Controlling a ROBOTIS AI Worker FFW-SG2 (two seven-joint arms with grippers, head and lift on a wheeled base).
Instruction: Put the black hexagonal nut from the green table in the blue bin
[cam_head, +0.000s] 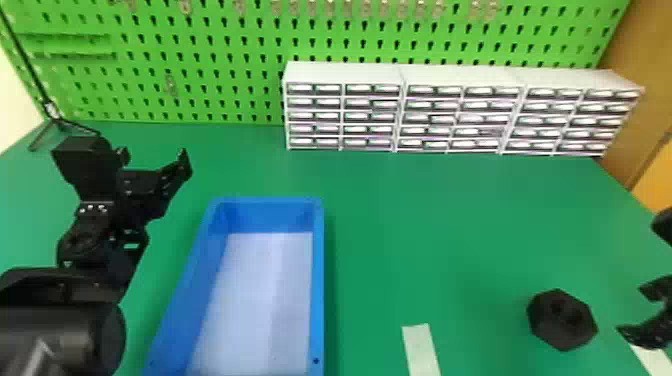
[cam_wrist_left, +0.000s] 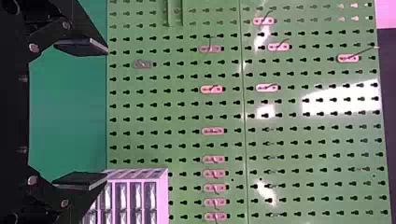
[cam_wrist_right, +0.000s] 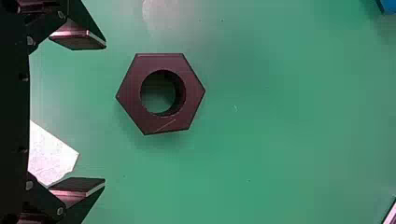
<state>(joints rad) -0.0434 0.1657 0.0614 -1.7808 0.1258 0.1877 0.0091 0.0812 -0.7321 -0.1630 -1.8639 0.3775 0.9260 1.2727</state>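
Spread right jaws (cam_head: 634, 309) face the black hexagonal nut (cam_head: 562, 332), just beyond their tips.

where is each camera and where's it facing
Head view: from the head, forward and down at the table; shows left arm, right claw.
Left wrist view: from that wrist, toward the pegboard; shows left claw.
Right wrist view: from that wrist, down at the nut; shows right claw.
Head and right wrist views share the nut.
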